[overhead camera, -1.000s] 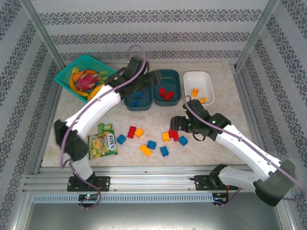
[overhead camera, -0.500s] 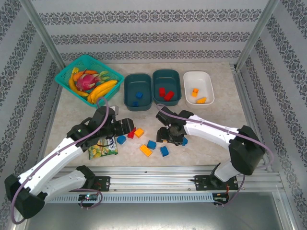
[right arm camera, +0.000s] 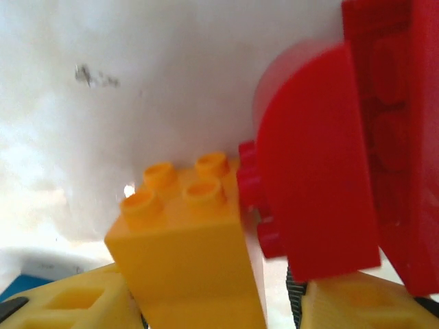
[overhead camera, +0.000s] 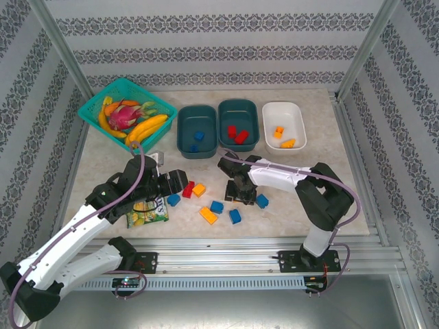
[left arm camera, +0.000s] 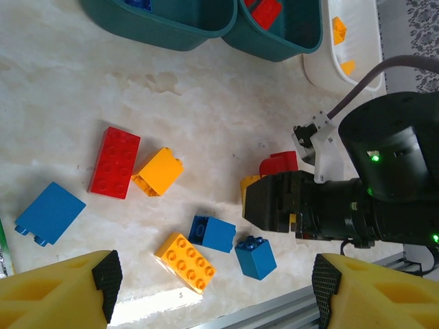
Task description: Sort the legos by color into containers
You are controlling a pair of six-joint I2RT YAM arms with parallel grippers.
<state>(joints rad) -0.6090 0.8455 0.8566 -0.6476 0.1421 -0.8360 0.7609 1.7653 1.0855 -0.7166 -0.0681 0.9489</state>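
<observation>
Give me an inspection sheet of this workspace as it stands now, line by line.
surface: pale marbled table, faintly smudged.
job's things: loose bricks mid-table; blue and red sorted in two teal tubs, orange in the white tub.
clutter: fruit basket, green snack packet.
grippers: left claw open, empty; right claw straddling an orange brick, grip unclear.
cables: a cable along each arm, untangled.
surroundings: patterned walls, metal frame.

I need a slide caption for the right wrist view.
Orange brick between the fingers of the right gripper, two red bricks beside it.
</observation>
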